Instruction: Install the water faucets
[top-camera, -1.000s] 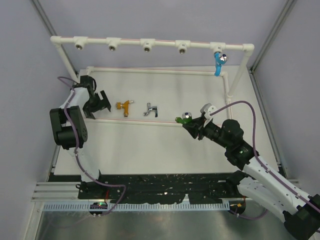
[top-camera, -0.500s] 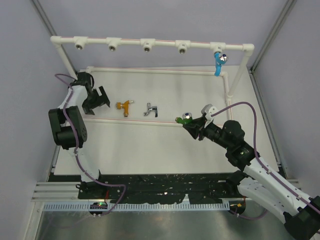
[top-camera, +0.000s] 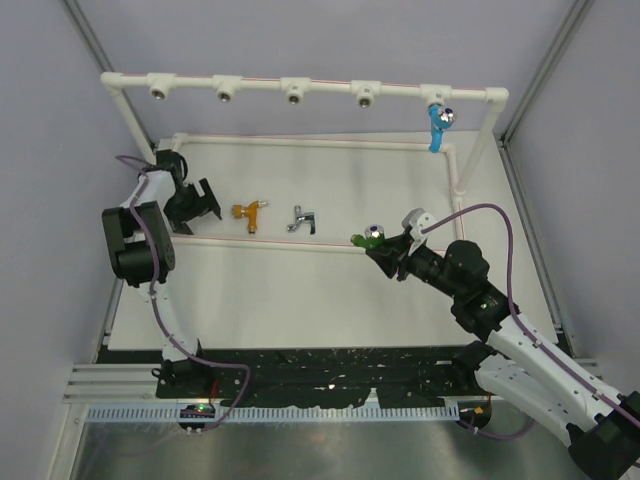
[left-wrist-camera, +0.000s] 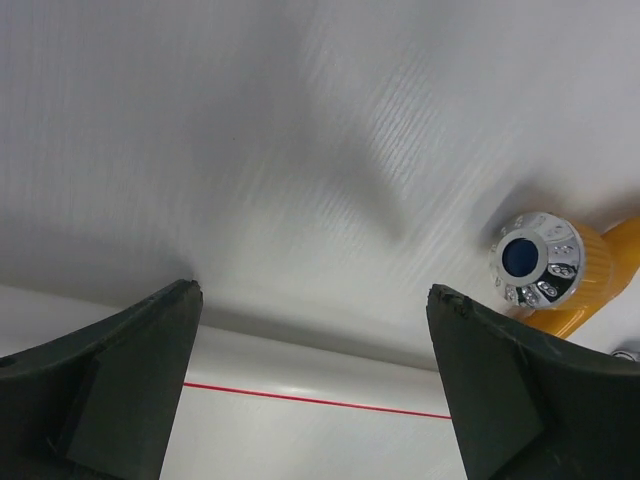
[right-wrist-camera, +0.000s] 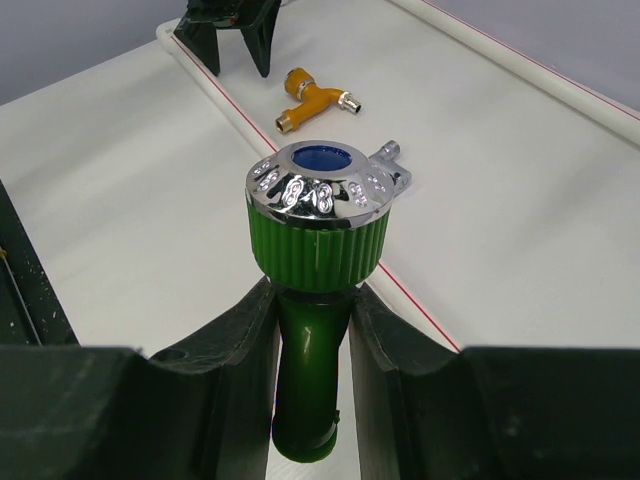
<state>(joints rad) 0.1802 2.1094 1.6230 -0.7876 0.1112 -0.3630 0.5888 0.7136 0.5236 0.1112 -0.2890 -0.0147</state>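
Here the right gripper (right-wrist-camera: 312, 330) pinches the green faucet (right-wrist-camera: 318, 235) by its stem, a finger pressed on each side, with the chrome cap and its blue centre facing up. From above, the faucet sits over the rail (top-camera: 250, 241) near the middle of the table (top-camera: 300, 290); whether it touches the rail I cannot tell. The left gripper (left-wrist-camera: 312, 295) is spread wide, with only table and rail between its fingers, near the rail's left end. The orange faucet (top-camera: 248, 213) lies just to its right. The silver faucet (top-camera: 302, 219) lies between the orange and green ones, apart from both. The blue faucet (top-camera: 438, 124) hangs from the rightmost socket of the pipe frame (top-camera: 300, 84) at the far edge.
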